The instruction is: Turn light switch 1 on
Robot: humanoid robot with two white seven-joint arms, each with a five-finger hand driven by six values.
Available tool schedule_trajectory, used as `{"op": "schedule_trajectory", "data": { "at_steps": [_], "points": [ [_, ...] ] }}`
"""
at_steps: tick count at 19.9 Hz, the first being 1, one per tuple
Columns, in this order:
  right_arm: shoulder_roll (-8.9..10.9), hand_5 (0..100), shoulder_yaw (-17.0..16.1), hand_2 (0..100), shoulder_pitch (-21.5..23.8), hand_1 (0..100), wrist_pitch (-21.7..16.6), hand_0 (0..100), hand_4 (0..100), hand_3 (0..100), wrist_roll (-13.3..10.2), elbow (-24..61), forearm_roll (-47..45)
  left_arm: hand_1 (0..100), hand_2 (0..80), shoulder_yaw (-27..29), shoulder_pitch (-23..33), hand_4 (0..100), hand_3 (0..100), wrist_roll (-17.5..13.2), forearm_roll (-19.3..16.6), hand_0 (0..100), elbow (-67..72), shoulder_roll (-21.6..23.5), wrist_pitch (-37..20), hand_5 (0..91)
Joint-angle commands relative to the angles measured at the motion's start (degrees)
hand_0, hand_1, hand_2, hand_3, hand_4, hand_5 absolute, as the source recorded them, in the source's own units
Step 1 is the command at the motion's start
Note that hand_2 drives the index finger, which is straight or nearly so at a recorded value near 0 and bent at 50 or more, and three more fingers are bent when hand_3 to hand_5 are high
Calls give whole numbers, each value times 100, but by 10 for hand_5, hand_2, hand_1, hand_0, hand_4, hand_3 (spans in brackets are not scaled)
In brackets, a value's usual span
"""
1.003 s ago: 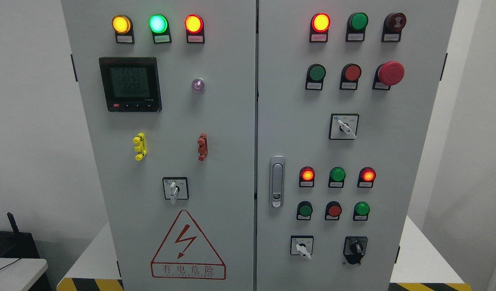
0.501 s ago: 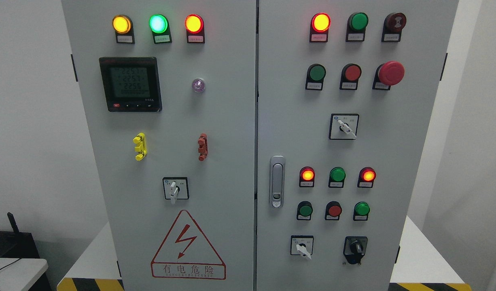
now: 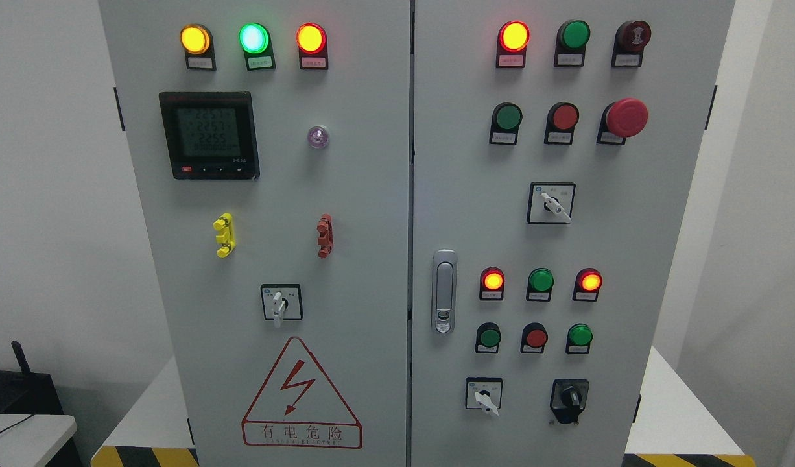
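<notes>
Light switch 1: labels unreadable, so I cannot single it out among the knobs and buttons on the cabinet (image 3: 371,194). Neither hand in view; their state unknown. Reach not started; next, identify the switch.

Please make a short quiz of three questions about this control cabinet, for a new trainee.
1. True or false: the left door's top row shows lamps lit yellow, green and red, from left to right.
2. What sits directly above the warning triangle? A) the meter B) a rotary switch C) the door handle
3. Fill in: the big red mushroom button is on the ___ door.

Key
1. True.
2. B, the rotary switch.
3. Right. No robot hand shows in this view.
</notes>
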State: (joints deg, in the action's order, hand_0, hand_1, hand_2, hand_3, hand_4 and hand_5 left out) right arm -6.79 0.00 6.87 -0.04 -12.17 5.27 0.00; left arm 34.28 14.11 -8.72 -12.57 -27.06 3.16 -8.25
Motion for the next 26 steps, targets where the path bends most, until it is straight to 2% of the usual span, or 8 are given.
{"op": "schedule_trajectory", "data": {
  "at_steps": [1, 3, 6, 10, 13, 17, 22, 26],
  "points": [
    [-6, 0, 132, 0, -2, 389, 4, 120, 0, 0, -5, 0, 26, 153, 10, 1370, 145, 347, 256, -24, 18, 384, -2574, 177, -106, 0],
    [2, 0, 132, 0, -2, 389, 4, 120, 0, 0, -5, 0, 26, 154, 24, 1424, 145, 345, 258, -16, 35, 393, -3180, 168, -115, 0],
    [2, 0, 132, 0, -2, 389, 4, 120, 0, 0, -5, 0, 26, 155, 72, 1441, 136, 402, 311, -15, 44, 402, -4278, 177, -115, 20],
    [2, 0, 132, 0, -2, 389, 4, 120, 0, 0, -5, 0, 26, 166, 134, 1485, 57, 477, 382, -42, 53, 409, -5553, 185, -115, 116],
    [2, 0, 132, 0, -2, 389, 4, 120, 0, 0, -5, 0, 26, 165, 227, 1477, -100, 561, 458, -191, 97, 419, -6301, 177, -124, 253],
    [-6, 0, 132, 0, -2, 389, 4, 120, 0, 0, -5, 0, 26, 115, 354, 1415, -189, 653, 555, -577, 106, 448, -7058, 177, -395, 427],
    [-6, 0, 132, 0, -2, 389, 4, 120, 0, 0, -5, 0, 26, 132, 416, 1117, -434, 732, 643, -710, 211, 406, -7506, 185, -888, 619],
    [2, 0, 132, 0, -2, 389, 4, 120, 0, 0, -5, 0, 26, 167, 446, 608, -777, 758, 680, -728, 484, 383, -7805, 177, -897, 682]
  ]
}}
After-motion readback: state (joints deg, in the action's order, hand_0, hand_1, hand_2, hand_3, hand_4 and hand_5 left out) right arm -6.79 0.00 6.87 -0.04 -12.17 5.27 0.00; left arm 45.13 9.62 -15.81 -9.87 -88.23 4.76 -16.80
